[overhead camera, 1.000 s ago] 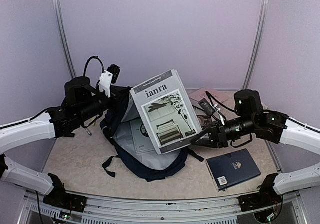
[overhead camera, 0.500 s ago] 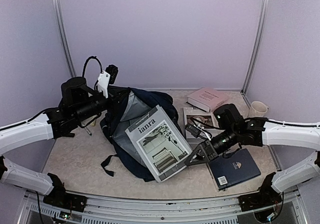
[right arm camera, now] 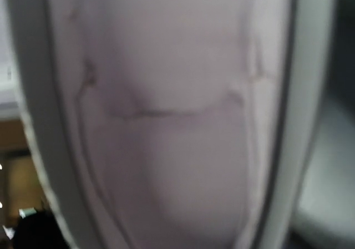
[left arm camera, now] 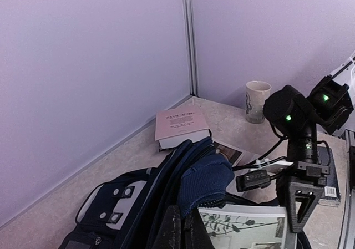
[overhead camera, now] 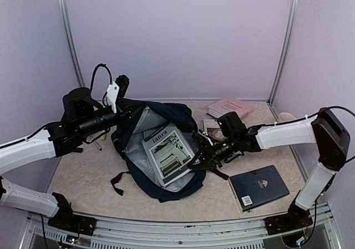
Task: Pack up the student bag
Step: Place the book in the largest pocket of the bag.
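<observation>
Top external view — magazine [overhead camera: 167,153] half inside student bag [overhead camera: 166,191], right gripper [overhead camera: 201,159] clamped on its edge, left gripper [overhead camera: 132,108] pinching the rim open; next, likely push deeper, then let go.

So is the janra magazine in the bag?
Mostly in: the magazine lies on the grey lining of the open student bag, one corner at its rim by the right gripper.

Your student bag [overhead camera: 166,189] shows dark navy outside and light grey lining within, framing a grey-and-white magazine [overhead camera: 169,156] titled in black. Around it you see a pale pink book [overhead camera: 229,106], a navy hardcover [overhead camera: 259,187] and a cream mug [left arm camera: 257,100] on the mottled beige desk [overhead camera: 83,174].
</observation>
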Robot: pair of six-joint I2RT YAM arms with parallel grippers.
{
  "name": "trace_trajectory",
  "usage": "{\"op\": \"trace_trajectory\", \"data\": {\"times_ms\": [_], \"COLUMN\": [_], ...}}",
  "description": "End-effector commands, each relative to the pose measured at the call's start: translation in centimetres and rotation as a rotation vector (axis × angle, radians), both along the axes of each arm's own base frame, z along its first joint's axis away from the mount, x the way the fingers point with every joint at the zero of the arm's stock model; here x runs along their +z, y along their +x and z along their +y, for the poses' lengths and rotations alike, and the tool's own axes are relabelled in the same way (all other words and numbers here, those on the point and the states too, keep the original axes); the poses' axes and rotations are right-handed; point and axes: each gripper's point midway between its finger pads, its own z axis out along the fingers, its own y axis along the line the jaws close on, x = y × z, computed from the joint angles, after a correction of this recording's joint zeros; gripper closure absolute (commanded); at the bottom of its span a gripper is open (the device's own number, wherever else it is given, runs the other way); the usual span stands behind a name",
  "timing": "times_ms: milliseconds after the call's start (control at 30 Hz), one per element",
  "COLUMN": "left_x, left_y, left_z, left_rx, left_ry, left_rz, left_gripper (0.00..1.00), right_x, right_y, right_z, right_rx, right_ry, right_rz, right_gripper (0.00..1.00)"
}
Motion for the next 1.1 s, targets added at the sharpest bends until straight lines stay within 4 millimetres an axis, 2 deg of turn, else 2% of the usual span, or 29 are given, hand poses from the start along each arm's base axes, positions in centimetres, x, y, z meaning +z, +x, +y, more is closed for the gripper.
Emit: {"op": "trace_trajectory", "data": {"times_ms": [0,67,133,200,300,367,433,500,567,633,767,867,967,1067], "left_x": [6.1,6.1,6.2,6.4,6.5,6.5,6.4,6.4,6.2,5.9,5.8,5.7,5.6,5.5], "left_y": [-1.6,-1.7,-1.9,-2.0,-2.1,-1.9,-1.7,-1.4,-1.0,-0.6,-0.3,-0.3,-0.1,-0.1], "left_z": [0.6,0.3,0.3,0.4,0.5,0.6,0.7,0.9,1.0,1.1,1.2,1.2,1.2,1.1], "left_rx": [-0.038,-0.049,-0.056,-0.058,-0.056,-0.045,-0.031,-0.013,0.005,0.022,0.028,0.032,0.040,0.035], "left_ry": [-0.127,-0.126,-0.128,-0.130,-0.128,-0.127,-0.124,-0.121,-0.113,-0.107,-0.103,-0.099,-0.097,-0.096], "left_rz": [-0.169,-0.164,-0.166,-0.170,-0.177,-0.178,-0.175,-0.172,-0.164,-0.156,-0.151,-0.152,-0.150,-0.144], "left_gripper": [1.00,1.00,1.00,1.00,1.00,1.00,1.00,1.00,1.00,1.00,1.00,1.00,1.00,1.00], "right_x": [0.4,0.0,-0.1,-0.5,-1.0,-1.4,-1.7,-0.9,0.8,2.8,5.9,7.7,9.4,10.7], "right_y": [4.5,6.9,9.3,11.4,13.5,14.0,14.2,14.3,13.8,12.5,9.8,9.9,11.7,14.4], "right_z": [1.9,2.1,2.3,2.2,2.2,2.0,1.3,0.4,0.1,0.6,0.5,-1.7,-6.2,-11.4], "right_rx": [-0.076,-0.138,-0.212,-0.288,-0.354,-0.362,-0.380,-0.402,-0.389,-0.315,-0.202,-0.248,-0.403,-0.609], "right_ry": [0.043,0.011,-0.010,-0.034,-0.079,-0.114,-0.188,-0.264,-0.314,-0.317,-0.271,-0.271,-0.241,-0.201], "right_rz": [0.002,-0.021,-0.048,-0.076,-0.122,-0.160,-0.212,-0.307,-0.434,-0.536,-0.590,-0.596,-0.544,-0.528], "right_gripper": [0.90,0.85,0.71,0.62,0.53,0.48,0.39,0.29,0.18,0.03,0.00,0.00,0.00,0.00]}}
